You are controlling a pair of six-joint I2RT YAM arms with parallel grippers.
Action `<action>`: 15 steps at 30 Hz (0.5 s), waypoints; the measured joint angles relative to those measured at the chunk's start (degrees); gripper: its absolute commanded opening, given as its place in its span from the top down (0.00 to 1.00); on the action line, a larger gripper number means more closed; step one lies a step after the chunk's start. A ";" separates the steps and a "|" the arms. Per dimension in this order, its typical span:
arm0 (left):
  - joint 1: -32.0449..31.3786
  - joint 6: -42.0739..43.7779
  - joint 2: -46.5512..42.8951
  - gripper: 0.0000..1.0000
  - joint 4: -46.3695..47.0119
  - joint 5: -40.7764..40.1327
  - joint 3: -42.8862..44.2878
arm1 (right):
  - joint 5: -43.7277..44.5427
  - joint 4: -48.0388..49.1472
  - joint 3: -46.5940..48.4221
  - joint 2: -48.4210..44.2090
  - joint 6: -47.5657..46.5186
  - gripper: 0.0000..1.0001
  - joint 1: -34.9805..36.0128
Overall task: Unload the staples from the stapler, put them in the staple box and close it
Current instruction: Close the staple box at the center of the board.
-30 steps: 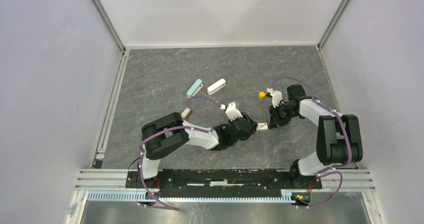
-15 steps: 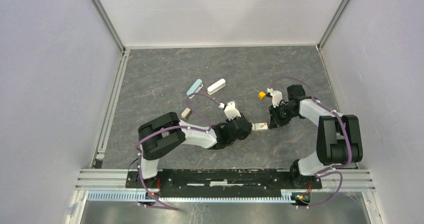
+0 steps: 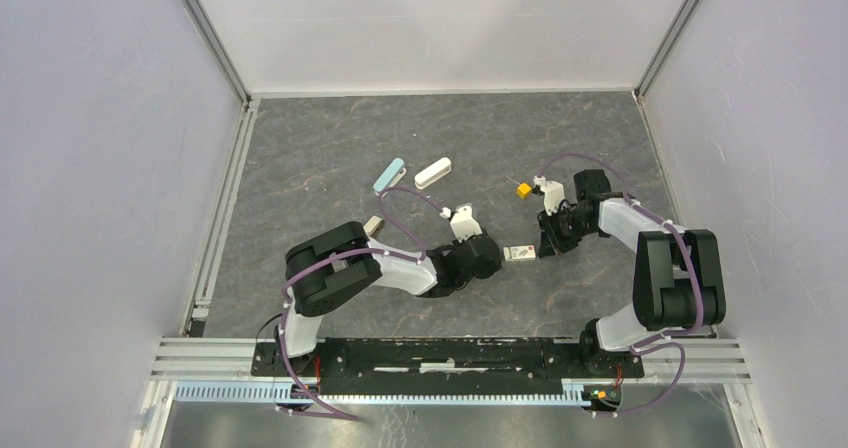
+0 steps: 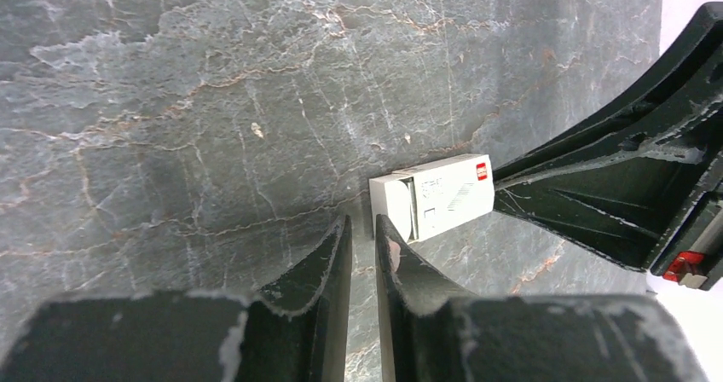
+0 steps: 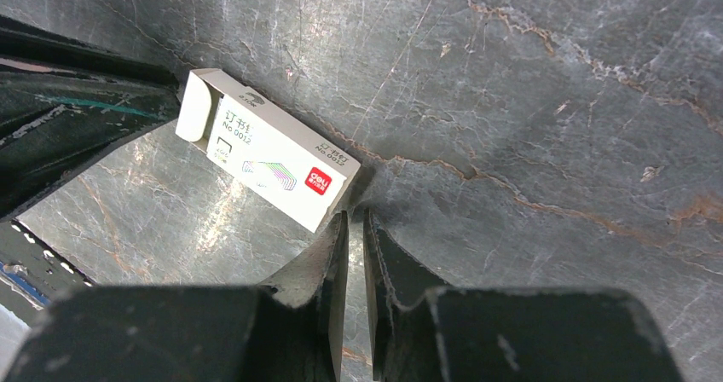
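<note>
- Dark grey marbled tabletop (image 3: 330,138), walled in white.
- Teal oblong (image 3: 389,176) and white oblong (image 3: 433,173) lie side by side, far and left of centre; loose staples are too small to make out.
- Small white box (image 4: 435,196) with a red mark lies near the centre, between both arms.
- Left gripper (image 4: 362,224): fingers at a narrow slit, holding nothing, tips just beside the box's plain end.
- Right gripper (image 5: 354,220): narrow slit, holding nothing, at the red-marked end.
- Yellow cube (image 3: 523,192) sits farther back, right of centre.

Both arms are stretched low toward the middle, tips facing; the left gripper (image 4: 362,228) and right gripper (image 5: 355,222) are held almost closed.
</note>
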 measured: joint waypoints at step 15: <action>0.00 0.00 1.77 0.79 0.15 1.40 2.16 | 0.00 0.00 0.00 0.00 -0.02 0.81 0.00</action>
